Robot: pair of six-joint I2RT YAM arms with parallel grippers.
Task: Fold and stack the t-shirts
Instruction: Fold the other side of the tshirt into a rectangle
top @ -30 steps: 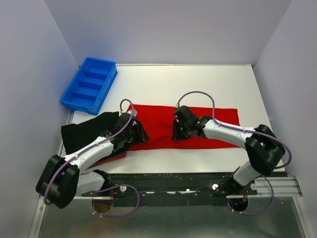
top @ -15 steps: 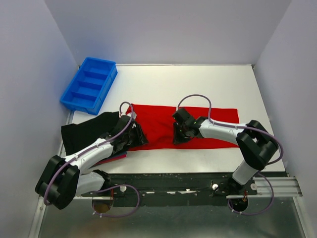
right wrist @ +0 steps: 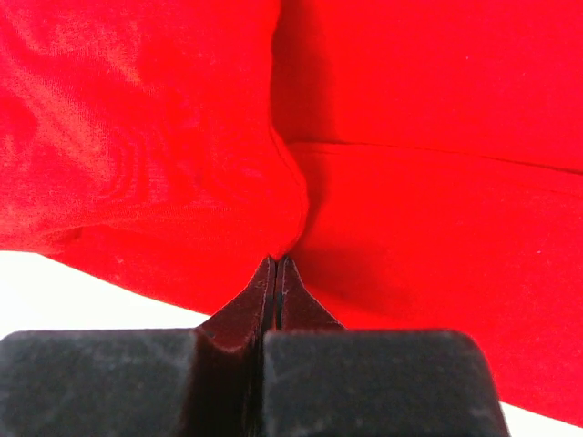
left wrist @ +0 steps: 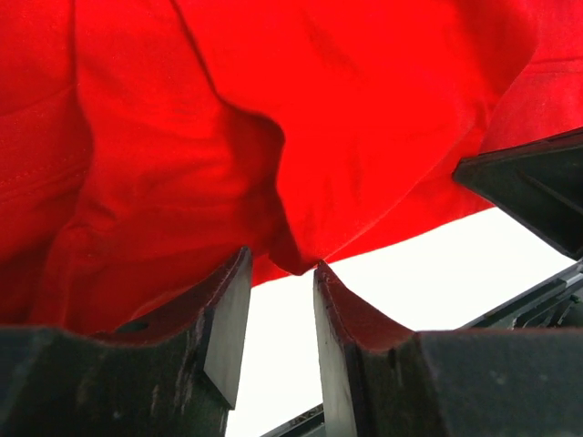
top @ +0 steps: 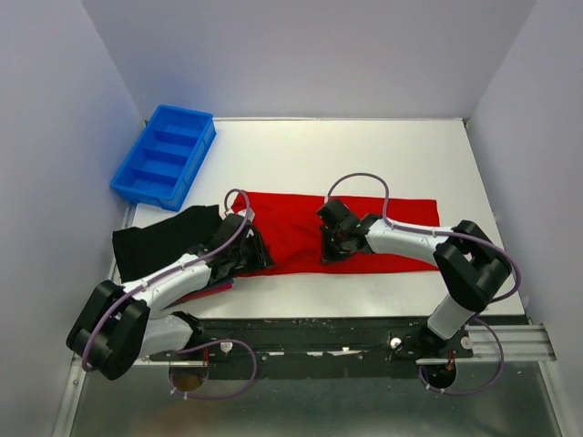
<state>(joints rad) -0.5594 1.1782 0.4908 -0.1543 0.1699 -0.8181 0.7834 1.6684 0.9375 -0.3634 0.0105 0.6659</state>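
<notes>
A bright red t-shirt (top: 373,228) lies spread across the middle of the white table (top: 364,155). My right gripper (top: 330,254) sits at its near edge, shut, with a pinch of red cloth (right wrist: 209,164) puckered at its tips (right wrist: 276,261). At the shirt's near left corner my left gripper (top: 259,259) stands open. A hanging fold of the red t-shirt (left wrist: 301,137) touches the fingertips, and white table shows between them (left wrist: 280,269). A folded black t-shirt (top: 159,238) lies to the left. A dark-red t-shirt (top: 208,290) shows partly under my left arm.
A blue plastic compartment bin (top: 164,155) stands at the far left corner. White walls close in the table on three sides. A black rail (top: 319,332) with the arm bases runs along the near edge.
My right gripper has closed on the red shirt's near edge after shifting slightly down. My left gripper has narrowed a little and barely moved.
</notes>
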